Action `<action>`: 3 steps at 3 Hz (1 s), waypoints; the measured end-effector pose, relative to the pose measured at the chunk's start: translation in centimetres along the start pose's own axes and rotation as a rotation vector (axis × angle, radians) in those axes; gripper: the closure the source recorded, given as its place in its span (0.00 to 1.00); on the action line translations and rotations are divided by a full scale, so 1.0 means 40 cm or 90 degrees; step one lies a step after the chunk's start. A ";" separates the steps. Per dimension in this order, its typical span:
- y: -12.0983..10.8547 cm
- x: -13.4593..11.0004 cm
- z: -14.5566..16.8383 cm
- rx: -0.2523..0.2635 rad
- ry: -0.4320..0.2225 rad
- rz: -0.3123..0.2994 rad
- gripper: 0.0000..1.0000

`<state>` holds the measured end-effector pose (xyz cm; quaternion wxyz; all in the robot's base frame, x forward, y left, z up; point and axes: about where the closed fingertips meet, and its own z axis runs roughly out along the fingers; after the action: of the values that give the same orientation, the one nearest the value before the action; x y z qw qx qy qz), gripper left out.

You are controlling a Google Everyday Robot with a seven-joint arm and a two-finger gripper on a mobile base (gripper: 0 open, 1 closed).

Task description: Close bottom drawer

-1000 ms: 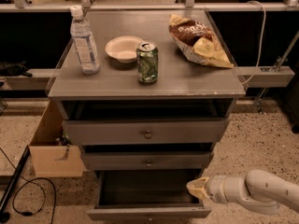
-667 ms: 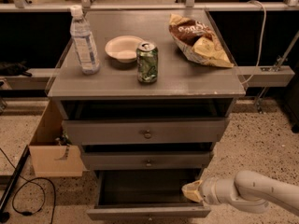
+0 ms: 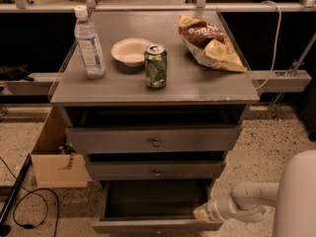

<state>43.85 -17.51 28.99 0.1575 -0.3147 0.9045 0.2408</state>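
Under the grey counter (image 3: 197, 85) the bottom drawer (image 3: 128, 226) still stands pulled far out. The tool (image 3: 203, 213) has sunk beneath the counter's right front corner, clenched. A push looks near.

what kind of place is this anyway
Probably an office kitchenette or robot test space: a chip bag, a soda can and water bottle on a grey drawer cabinet, cables on speckled floor, the gripper at the front edge of the open bottom drawer.
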 end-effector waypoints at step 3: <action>0.008 0.066 0.048 -0.114 -0.108 -0.011 1.00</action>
<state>41.91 -17.55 26.33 0.2069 -0.3140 0.8601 0.3447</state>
